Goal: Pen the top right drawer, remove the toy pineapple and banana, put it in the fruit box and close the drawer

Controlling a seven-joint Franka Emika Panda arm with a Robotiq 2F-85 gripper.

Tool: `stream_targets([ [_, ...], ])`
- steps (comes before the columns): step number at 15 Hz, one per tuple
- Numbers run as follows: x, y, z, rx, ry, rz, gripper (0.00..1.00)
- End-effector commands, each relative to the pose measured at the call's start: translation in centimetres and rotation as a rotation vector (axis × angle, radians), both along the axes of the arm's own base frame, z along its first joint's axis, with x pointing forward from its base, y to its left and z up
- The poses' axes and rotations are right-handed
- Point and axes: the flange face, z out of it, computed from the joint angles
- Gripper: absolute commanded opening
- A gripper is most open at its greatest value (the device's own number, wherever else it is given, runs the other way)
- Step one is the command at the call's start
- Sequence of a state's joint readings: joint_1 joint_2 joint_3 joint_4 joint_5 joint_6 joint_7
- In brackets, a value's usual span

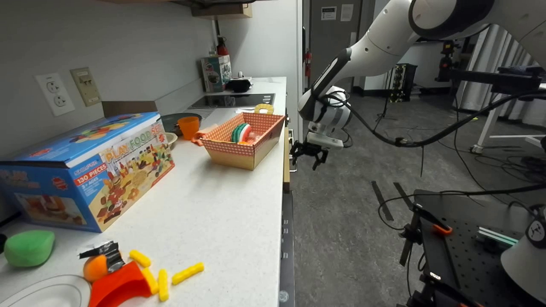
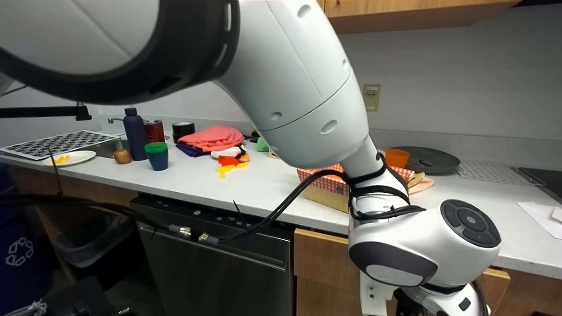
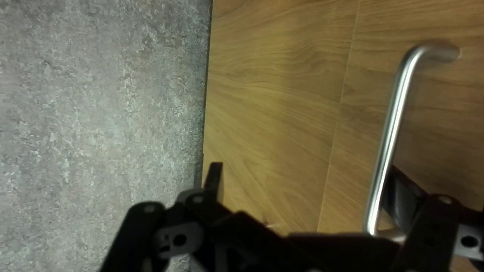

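My gripper [image 3: 305,175] is open at the cabinet front in the wrist view. Its right finger reaches behind the metal drawer handle [image 3: 393,121]; the left finger is outside it. I cannot tell whether they touch. The gripper also shows in an exterior view [image 1: 305,162], beside the counter's front edge. The wooden drawer front [image 3: 378,22] looks flush along its seam. The fruit box [image 1: 232,157], a red-checkered basket, stands on the counter with a toy watermelon slice [image 1: 241,132] in it. The toy pineapple and banana are not recognisable in view; the drawer's inside is hidden.
A play food carton [image 1: 128,170] stands by the wall. An orange cup [image 1: 188,127] and dark pan [image 2: 432,160] are behind the basket. A yellow ring [image 1: 264,108] shows at its far end. Yellow sticks [image 1: 187,273] lie nearer. A dishwasher [image 2: 219,259] adjoins the drawer.
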State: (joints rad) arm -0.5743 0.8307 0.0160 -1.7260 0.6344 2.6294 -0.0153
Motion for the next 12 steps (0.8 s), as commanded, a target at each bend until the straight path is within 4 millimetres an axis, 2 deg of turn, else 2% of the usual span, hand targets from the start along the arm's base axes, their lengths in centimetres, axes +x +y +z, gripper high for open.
stream_targets([
  [1,-2.2,-1.9,-0.8,-0.031,0.079,-0.057,1.0],
  [3,-4.1,-2.7,-0.7,-0.036,0.101,-0.08,1.0],
  [7,-7.5,-3.0,0.0,-0.011,0.127,-0.117,1.0],
  [12,-11.1,-3.0,2.4,0.011,0.116,-0.113,1.0],
])
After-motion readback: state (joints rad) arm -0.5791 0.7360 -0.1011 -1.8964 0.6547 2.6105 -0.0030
